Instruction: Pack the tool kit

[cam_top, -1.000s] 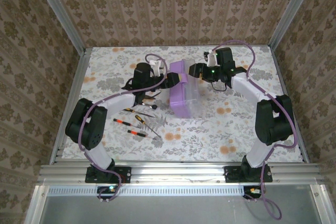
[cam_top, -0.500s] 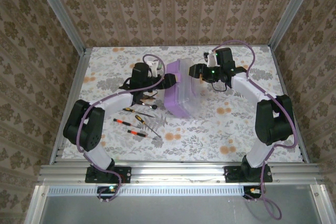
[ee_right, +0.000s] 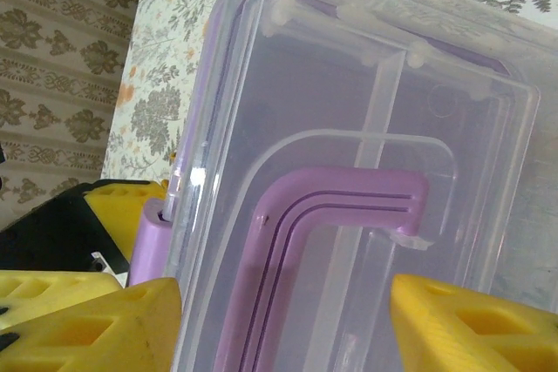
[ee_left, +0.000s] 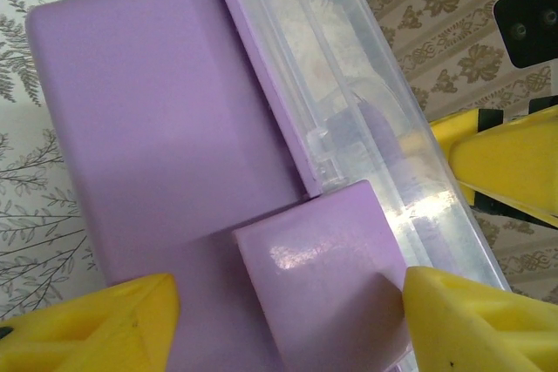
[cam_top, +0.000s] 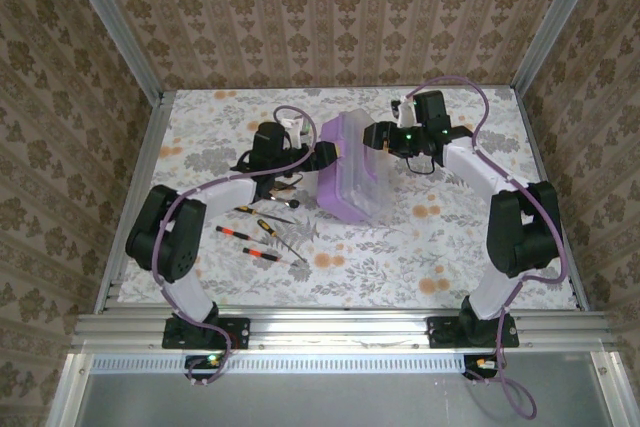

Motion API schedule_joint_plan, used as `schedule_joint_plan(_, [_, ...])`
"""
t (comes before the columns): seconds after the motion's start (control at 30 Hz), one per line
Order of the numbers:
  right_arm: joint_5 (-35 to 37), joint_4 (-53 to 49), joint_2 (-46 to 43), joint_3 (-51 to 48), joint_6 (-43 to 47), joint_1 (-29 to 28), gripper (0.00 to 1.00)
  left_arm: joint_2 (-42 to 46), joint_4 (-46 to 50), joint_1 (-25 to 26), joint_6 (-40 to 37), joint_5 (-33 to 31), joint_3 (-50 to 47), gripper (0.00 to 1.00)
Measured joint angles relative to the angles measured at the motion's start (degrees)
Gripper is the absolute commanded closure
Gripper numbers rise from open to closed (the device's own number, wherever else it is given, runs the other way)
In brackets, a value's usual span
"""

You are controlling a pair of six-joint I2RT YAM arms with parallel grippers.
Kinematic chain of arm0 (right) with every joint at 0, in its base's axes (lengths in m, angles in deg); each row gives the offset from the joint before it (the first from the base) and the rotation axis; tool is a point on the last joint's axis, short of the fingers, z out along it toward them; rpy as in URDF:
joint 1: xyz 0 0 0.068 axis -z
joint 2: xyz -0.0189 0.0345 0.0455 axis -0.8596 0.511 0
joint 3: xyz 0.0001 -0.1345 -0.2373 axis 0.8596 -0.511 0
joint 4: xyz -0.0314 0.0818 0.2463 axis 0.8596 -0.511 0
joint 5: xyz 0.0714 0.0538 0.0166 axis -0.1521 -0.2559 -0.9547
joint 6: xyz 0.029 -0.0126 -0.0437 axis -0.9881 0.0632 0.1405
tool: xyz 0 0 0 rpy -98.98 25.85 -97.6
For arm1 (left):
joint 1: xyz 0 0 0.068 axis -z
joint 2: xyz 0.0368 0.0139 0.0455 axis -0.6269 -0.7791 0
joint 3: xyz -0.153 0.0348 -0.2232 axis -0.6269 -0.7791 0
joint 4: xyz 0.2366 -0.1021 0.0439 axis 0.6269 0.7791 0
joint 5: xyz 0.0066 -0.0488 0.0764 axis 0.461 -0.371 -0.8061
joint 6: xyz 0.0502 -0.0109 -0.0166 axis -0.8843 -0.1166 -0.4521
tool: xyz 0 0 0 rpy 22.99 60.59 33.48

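The tool kit box (cam_top: 350, 175) sits in the middle of the table (cam_top: 430, 257), toward the far side, right between the two arms. Its purple part faces the left arm and its clear lid (ee_right: 366, 119) faces the right arm. It looks tipped a little, but I cannot tell if it lies flat. The lid is down on the box, and the purple handle (ee_right: 349, 193) shows on it.

The left gripper (ee_left: 289, 294) is at one long side of the box. Its yellow fingers (ee_left: 87, 324) stand wide apart, with the purple latch (ee_left: 318, 272) between them. There is a gap on one side, so it is not pinching the latch. I think it is there because the latch must come undone before the lid can lift.

The right gripper (ee_right: 279, 289) is at the lid side. Its fingers are wide too, very close to the clear plastic, and I cannot tell if they touch it. I think it is there to keep the box from sliding or tipping while the other arm works.

The screwdrivers (cam_top: 250, 213) lie out on the table near the left arm, just beside the box, with other small tools I cannot make out. Nothing is packed yet, so the box has to open first.
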Motion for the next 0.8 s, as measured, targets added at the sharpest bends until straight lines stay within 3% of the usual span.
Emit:
schedule_joint_plan(0.23, [1.5, -1.9, -1.1, 0.0, 1.5, 0.6, 0.33, -2.7, -3.8, 0.0, 1.8, 1.3, 0.1, 0.31])
schedule_joint_plan(0.6, [3.2, -4.5, -2.3, 0.0, 3.2, 1.8, 0.33, -7.6, 0.7, 1.2, 3.0, 0.9, -2.9, 0.31])
schedule_joint_plan(0.7, [4.6, -6.0, -2.4, 0.0, 4.5, 1.9, 0.28, -7.6, 0.7, 1.2, 3.0, 0.8, -3.0, 0.31])
schedule_joint_plan(0.8, [7.5, -8.7, -2.4, 0.1, 6.5, 1.9, 0.15, -7.2, 1.8, 1.2, 3.0, 0.6, -3.0, 0.31])
